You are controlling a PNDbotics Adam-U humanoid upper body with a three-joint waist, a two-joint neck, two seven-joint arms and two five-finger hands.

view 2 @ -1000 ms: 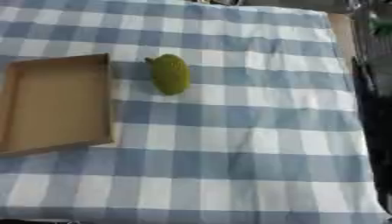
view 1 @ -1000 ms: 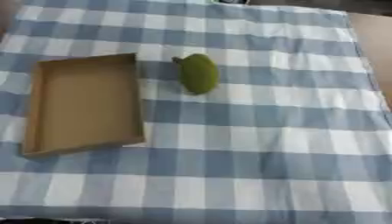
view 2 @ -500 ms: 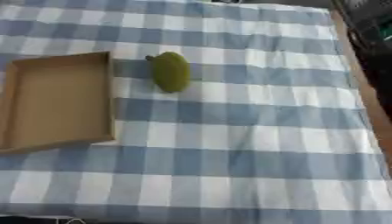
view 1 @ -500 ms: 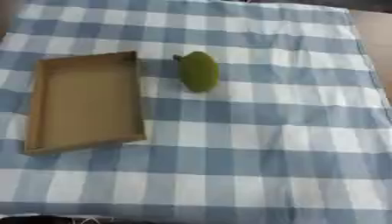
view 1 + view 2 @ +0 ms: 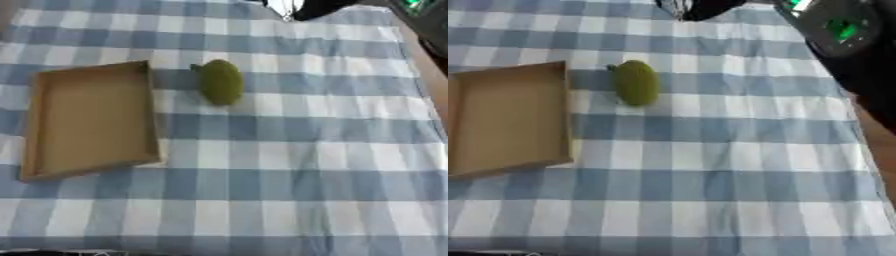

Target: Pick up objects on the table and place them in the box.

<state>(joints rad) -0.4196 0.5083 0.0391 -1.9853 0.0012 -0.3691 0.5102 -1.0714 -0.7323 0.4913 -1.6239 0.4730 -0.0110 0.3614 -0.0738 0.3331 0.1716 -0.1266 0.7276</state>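
Right arm [image 5: 859, 55] newly in at upper right, hand partly seen | green fruit [image 5: 220, 81] lengthwise away, stem far-left | box [image 5: 87, 120] unmoved

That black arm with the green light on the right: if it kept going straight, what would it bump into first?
Probably nothing in view: the right arm seems to point up past the picture's top, and its hand shows only in part. The green fruit and box lie well left.
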